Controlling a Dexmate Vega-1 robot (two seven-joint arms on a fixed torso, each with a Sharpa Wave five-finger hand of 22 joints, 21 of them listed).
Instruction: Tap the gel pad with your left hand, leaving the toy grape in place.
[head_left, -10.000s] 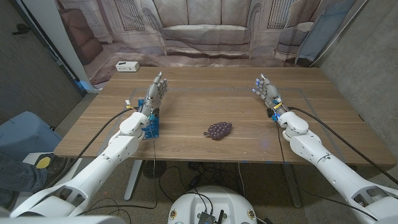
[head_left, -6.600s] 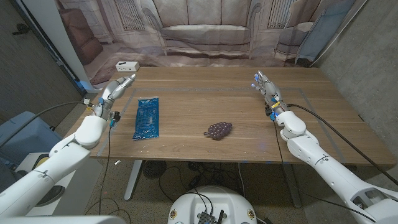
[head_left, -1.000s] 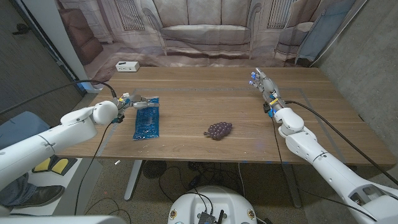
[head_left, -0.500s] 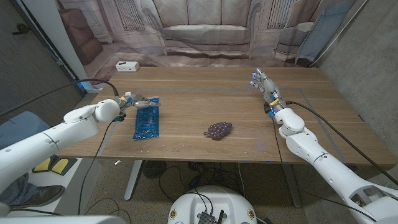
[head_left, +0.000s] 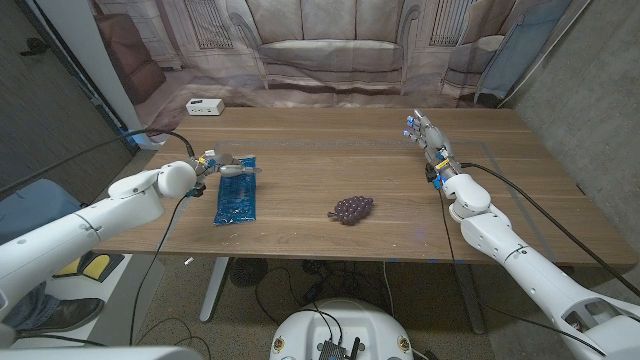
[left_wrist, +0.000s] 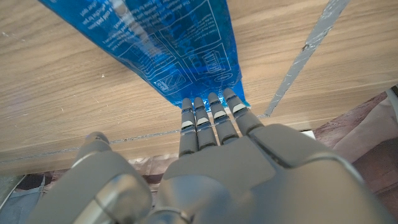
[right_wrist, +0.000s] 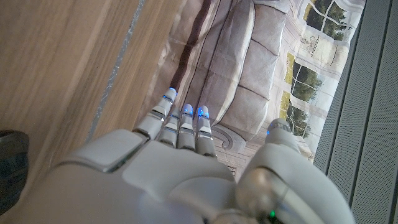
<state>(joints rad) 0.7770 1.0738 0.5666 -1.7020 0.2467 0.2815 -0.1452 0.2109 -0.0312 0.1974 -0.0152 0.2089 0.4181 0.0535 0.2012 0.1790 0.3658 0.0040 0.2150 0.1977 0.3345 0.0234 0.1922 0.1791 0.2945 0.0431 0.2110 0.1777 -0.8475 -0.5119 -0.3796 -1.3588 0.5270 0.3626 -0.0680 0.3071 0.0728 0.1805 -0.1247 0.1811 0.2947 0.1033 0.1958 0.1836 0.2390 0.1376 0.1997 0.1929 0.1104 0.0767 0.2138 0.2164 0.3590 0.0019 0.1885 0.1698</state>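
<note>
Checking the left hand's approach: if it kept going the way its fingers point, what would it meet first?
The blue gel pad: the left hand has its fingertips at the pad's far end, contact unclear.

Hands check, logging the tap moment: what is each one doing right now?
Left hand: open, fingers straight, tips at the far end of the gel pad.
Right hand: open, holding nothing.

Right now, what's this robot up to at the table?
The robot's left hand is reaching in from the side, its outstretched fingers at the far end of the blue gel pad, which lies flat on the wooden table; it looks like a tap on the pad. The purple toy grape sits apart near the middle of the table, untouched. The right hand is held over the table's right side, fingers straight, holding nothing.
</note>
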